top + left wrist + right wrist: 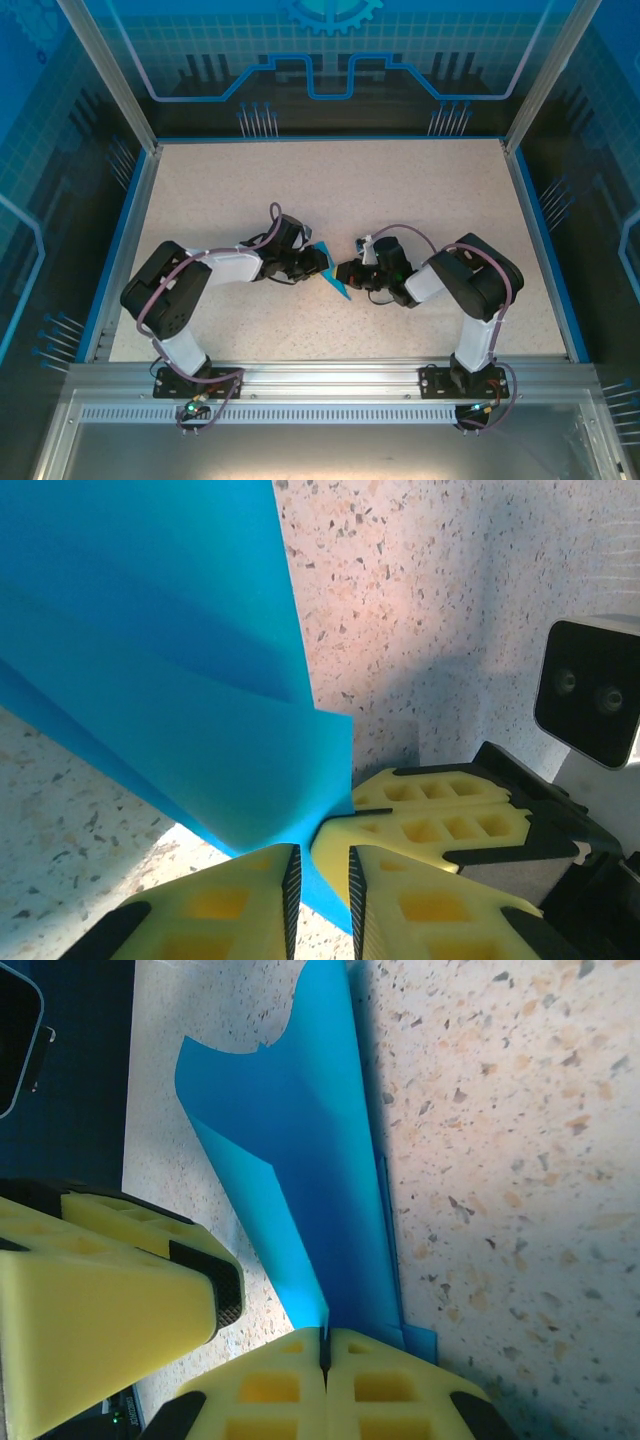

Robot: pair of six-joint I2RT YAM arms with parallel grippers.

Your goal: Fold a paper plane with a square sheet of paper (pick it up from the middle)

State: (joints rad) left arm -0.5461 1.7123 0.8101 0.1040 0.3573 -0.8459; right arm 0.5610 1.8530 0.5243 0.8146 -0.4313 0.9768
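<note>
While right pincer (325, 1338) clamps the paper plane (300, 1160), left pincer (322, 870) straddles it narrowly.

Centre of the speckled beige tabletop (330, 190) is crowded. The black left gripper (320, 262) and black right gripper (348, 272) meet nose to nose, with the folded teal-blue sheet of thin paper (337, 283) standing between them. There is no passage between the two. In the left wrist view the right gripper's yellow fingers (430, 825) sit just beside the left fingertips.

Far half of the table is free, as are strips outboard of each arm.

Bounds: raised blue rim (128, 230), aluminium corner posts (103, 70), clear printed back wall (330, 60).
</note>
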